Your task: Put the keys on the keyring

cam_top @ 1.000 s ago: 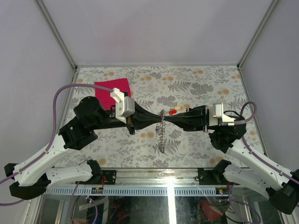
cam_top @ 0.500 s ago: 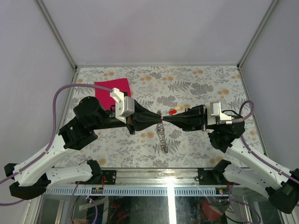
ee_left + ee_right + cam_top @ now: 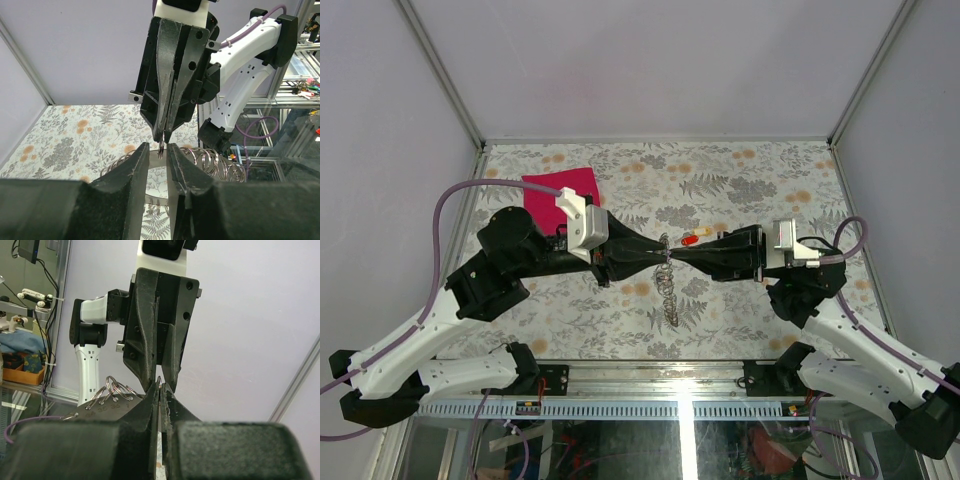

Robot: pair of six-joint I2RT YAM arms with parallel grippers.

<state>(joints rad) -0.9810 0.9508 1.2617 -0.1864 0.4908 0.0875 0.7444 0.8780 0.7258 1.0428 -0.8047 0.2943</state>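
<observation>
Top external view: right fingers (image 3: 692, 260) pinched shut on the keyring (image 3: 668, 290) above the surface (image 3: 750, 180); left fingers (image 3: 642, 258) slightly parted around it, gripping nothing; keys (image 3: 691, 240) just beside

Robot grippers: you have two, left gripper (image 3: 664, 255) and right gripper (image 3: 673, 255)
Pink-red cloth square (image 3: 563, 187): one
Tiny keys, red and yellow-orange plastic heads (image 3: 691, 240): you see two
Silvery metal keyring loops (image 3: 670, 287): too tangled to count
</observation>
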